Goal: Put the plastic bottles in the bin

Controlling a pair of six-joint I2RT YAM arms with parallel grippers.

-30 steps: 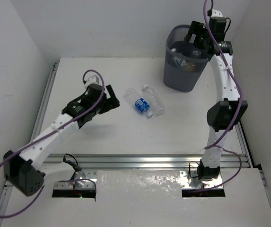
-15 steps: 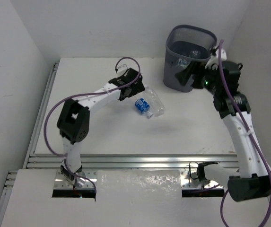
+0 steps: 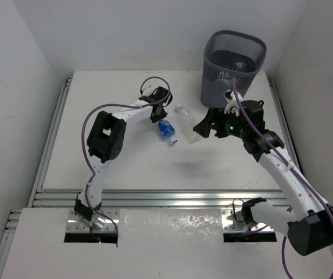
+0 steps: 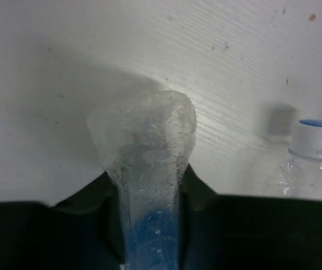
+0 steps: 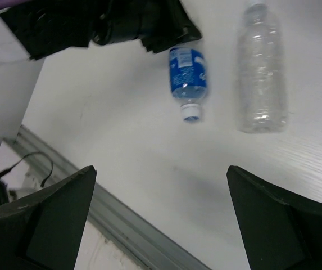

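At left-centre of the table [image 3: 120,165], your left pincer [image 3: 159,114] is clamped on the base end of the blue-labelled bottle [image 3: 167,131]. The wrist view shows the clear plastic pinched narrow between the jaws. The grip sits at the butt, not the middle, so the cap end points toward the near edge and will likely droop or swing on the lift. You cannot tell from here whether the bottle has left the surface.

Just right of it: the clear unlabelled bottle [image 3: 186,123], lying flat, cap toward the far side, apart from the held one. Nothing grips it.

Right again: your right pincer [image 5: 161,169], jaws spread wide and empty, hanging above the table just beside the clear bottle. It is likely coming to take the blue-labelled bottle from your left pincer. The two arms are close, so mind a clash.

Far right: the bin [image 3: 212,87], upright near the back wall, with some bottles [image 3: 240,64] inside. Both table bottles lie near and left of it, so the carry is short.
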